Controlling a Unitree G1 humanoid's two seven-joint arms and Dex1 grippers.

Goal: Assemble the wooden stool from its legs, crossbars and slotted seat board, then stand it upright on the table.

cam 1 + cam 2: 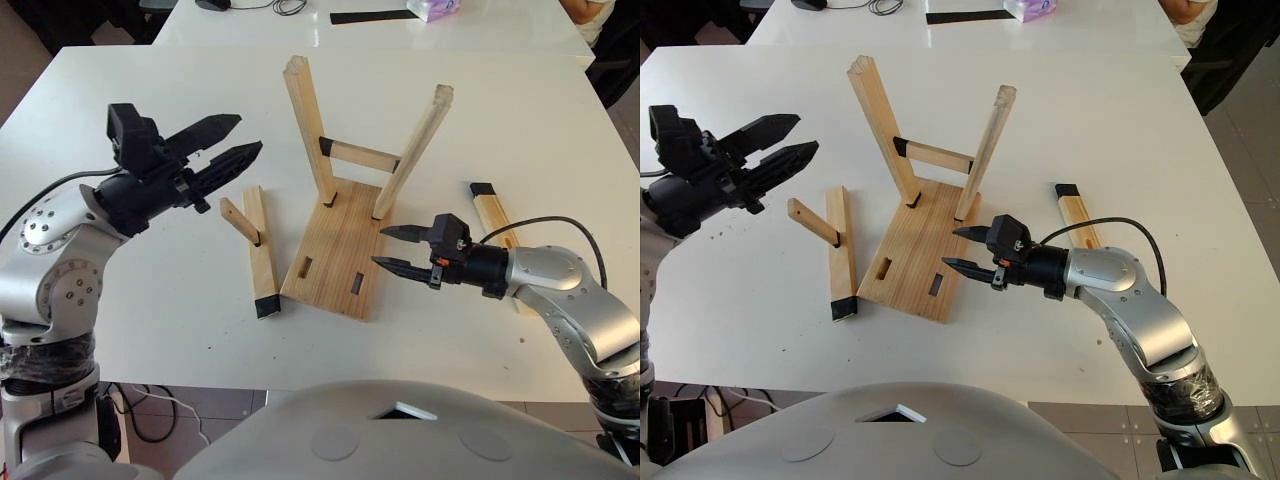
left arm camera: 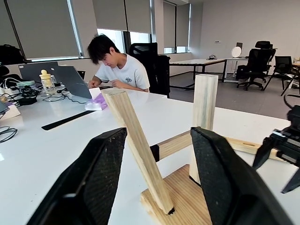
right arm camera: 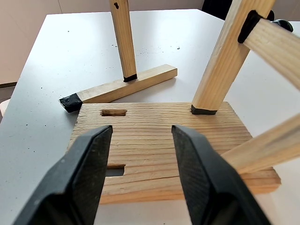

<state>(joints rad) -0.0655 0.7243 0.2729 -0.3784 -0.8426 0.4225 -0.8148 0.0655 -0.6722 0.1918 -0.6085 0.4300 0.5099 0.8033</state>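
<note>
- Tipping is the main risk: the two legs (image 1: 310, 130) standing in the seat board (image 1: 335, 255), joined by a crossbar (image 1: 362, 155), lean. A knock from the right gripper (image 1: 379, 246), fingers apart and empty at the board's right edge, could lever them out.
- The board, near the middle of the table, may slide if pushed.
- The left gripper (image 1: 249, 132), fingers also apart, holds nothing above the table's left side, near the lying leg piece (image 1: 262, 250).
- The right arm covers part of the loose leg (image 1: 492, 212), and how deep the standing legs sit cannot be told.
</note>
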